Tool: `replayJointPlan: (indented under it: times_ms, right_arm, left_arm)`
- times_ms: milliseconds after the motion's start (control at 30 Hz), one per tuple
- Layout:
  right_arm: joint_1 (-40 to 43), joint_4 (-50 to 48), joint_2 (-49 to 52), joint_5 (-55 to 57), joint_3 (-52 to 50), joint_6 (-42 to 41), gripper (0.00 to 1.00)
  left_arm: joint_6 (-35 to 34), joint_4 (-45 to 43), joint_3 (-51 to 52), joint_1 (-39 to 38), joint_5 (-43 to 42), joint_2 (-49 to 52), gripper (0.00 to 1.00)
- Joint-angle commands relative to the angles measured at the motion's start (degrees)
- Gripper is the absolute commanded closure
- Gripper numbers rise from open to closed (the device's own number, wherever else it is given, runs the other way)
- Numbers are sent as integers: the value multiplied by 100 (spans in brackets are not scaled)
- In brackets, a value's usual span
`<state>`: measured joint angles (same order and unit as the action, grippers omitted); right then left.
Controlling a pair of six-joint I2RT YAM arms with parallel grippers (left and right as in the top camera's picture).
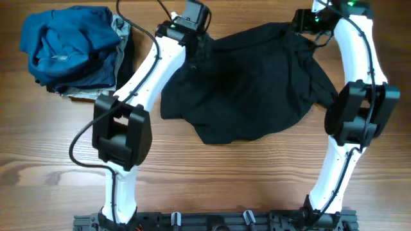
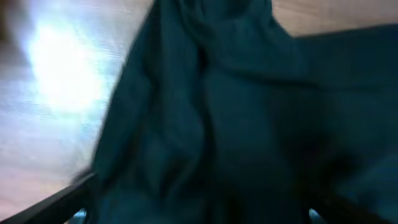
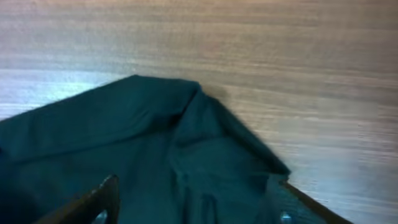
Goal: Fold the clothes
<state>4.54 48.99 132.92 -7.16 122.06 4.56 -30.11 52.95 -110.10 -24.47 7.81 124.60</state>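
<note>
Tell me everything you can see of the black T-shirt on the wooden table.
The black T-shirt is plain, soft, matte fabric, lying crumpled and loosely spread, with deep wrinkles and uneven edges. No logo or lettering shows. It rests on the wooden table, towards the far side. The left gripper and the right gripper hang over its far corners, jaws apart; whether they touch the cloth is unclear.

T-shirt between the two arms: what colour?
The T-shirt is plain black, clearest in the overhead view.
</note>
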Motion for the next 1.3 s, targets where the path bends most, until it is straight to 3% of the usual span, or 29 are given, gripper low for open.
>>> replayJointPlan:
  times_ms: [0, 67, 133, 233, 500, 667, 700, 733, 800, 967, 1133, 1167, 1200, 1233, 1267]
  right_arm:
    - [-398, 151, 422, 931, 48, -920, 28]
    - [-566, 142, 621, 997, 48, -1679, 28]
    - [-636, 179, 780, 1005, 48, -2175, 37]
    - [-634, 140, 931, 1185, 48, -2671, 40]
    - [-612, -402, 1106, 1709, 48, -3008, 43]
    - [-577, -402, 1215, 1738, 20, -2999, 62]
    - [-557, -402, 1215, 1753, 22, -2994, 69]
    - [-522, -407, 1215, 1751, 24, -2927, 89]
    - [-468, -415, 1143, 1749, 31, -2798, 96]
    - [-94, -833, 437, 1779, 35, -2518, 96]
    - [566, -1611, 446, 1620, 33, -2415, 96]
    - [647, -1910, 450, 1620, 28, -2420, 75]
    - [682, -2109, 448, 1617, 28, -2420, 9]
    - [682, -2181, 448, 1620, 28, -2398, 0]
    - [680, -2168, 431, 1615, 31, -2389, 1]
  left_arm:
    - [-717, 55, 0, -55, -160, -234, 2]
    - [-789, 59, 76, -92, -160, -234, 2]
    - [-789, 55, 177, -149, -157, -234, 2]
    - [-787, 55, 221, -179, -157, -234, 3]
    - [-785, 46, 221, -197, -155, -234, 3]
    - [-785, 48, 221, -197, -155, -234, 3]
    - [-785, 50, 221, -197, -155, -234, 3]
    - [-785, 50, 221, -197, -155, -234, 3]
    - [-785, 46, 221, -197, -155, -234, 4]
    - [-785, 48, 221, -197, -155, -234, 5]
    - [-785, 39, 221, -229, -155, -234, 6]
    - [-785, 22, 221, -234, -155, -234, 6]
    - [-785, 11, 221, -243, -155, -234, 6]
    - [-785, 7, 221, -243, -155, -234, 6]
    - [-785, 2, 221, -243, -155, -234, 6]
